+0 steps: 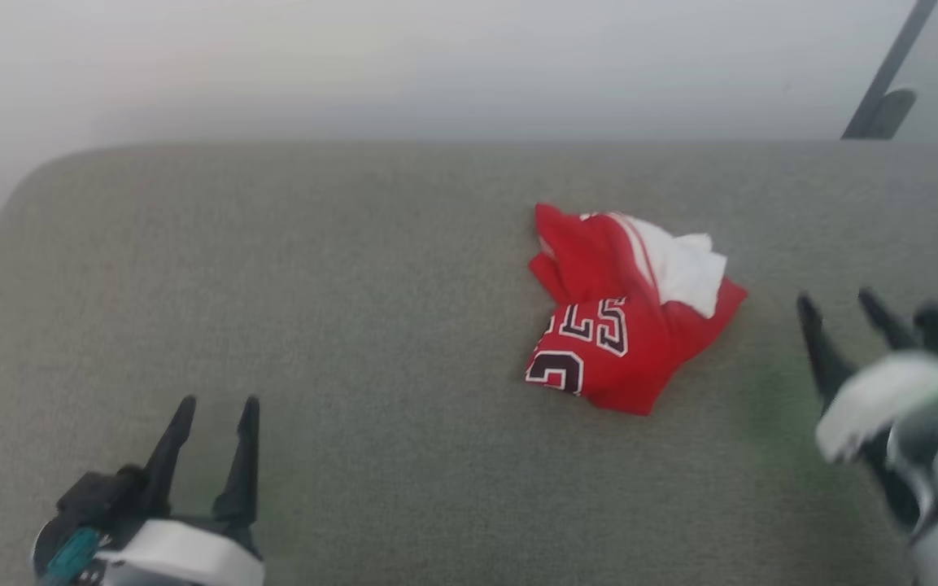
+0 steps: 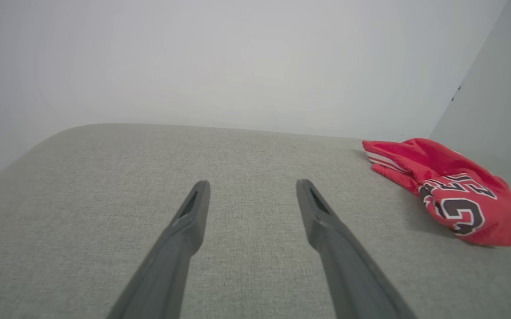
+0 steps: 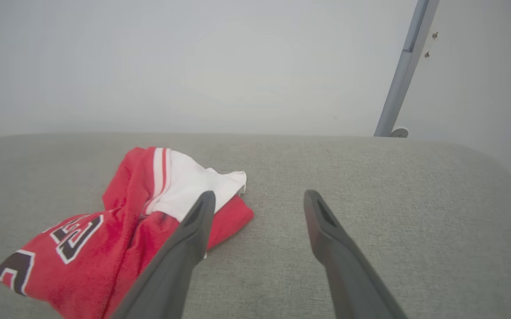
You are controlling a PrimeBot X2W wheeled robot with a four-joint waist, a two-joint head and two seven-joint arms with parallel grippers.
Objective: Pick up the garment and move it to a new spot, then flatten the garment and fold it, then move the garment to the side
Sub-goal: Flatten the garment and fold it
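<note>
The garment (image 1: 627, 309) is a bright red jersey lying crumpled in a heap on the grey fabric surface, right of centre. White lining shows at its upper right and dark white-outlined numbers at its lower left. In the left wrist view the garment (image 2: 450, 188) lies far to the right. In the right wrist view the garment (image 3: 118, 235) lies at the lower left, partly behind one finger. My left gripper (image 1: 216, 400) stands open at the lower left, well away from it. My right gripper (image 1: 839, 297) stands open just right of it, holding nothing.
The grey fabric surface (image 1: 314, 309) has a rounded far-left corner and ends at a pale wall. A slanted grey metal post (image 3: 403, 66) with a round foot stands behind the far right edge. Bare fabric stretches left of the garment.
</note>
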